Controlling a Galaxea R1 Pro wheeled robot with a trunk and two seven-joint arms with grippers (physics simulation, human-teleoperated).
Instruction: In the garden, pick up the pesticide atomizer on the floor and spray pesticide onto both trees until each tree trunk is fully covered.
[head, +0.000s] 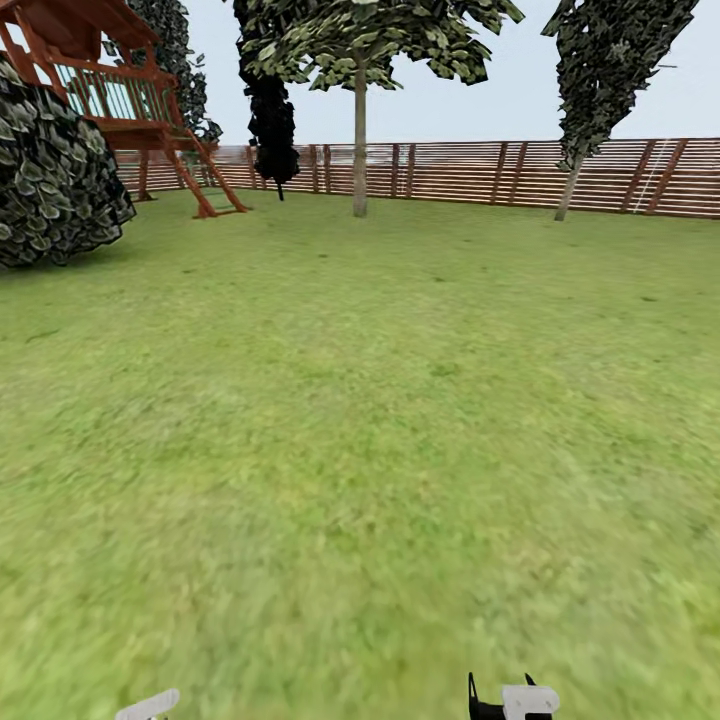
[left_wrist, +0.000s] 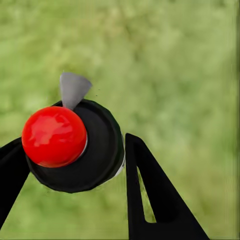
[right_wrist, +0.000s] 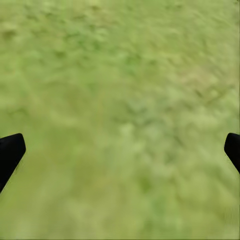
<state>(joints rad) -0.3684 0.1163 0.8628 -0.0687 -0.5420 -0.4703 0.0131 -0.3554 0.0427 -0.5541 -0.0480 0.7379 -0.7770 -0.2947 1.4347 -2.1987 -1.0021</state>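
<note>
Gripping atomizer (left_wrist: 70, 147) in left gripper (left_wrist: 75, 165) | right gripper (right_wrist: 120, 150) spread wide, empty | lawn (head: 360, 420) open to fence (head: 480, 172)

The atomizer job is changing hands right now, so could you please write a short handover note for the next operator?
Left tool: shut on the atomizer; its red cap and grey nozzle show in the left wrist view.
Right tool: open, nothing held, lawn beneath.
Trees: one pale-trunked tree stands far ahead at the fence; a second leans further right.
Done: atomizer picked up.
Left: drive across the lawn and spray both trunks until covered; no white specks can be made out on them from this far.
</note>
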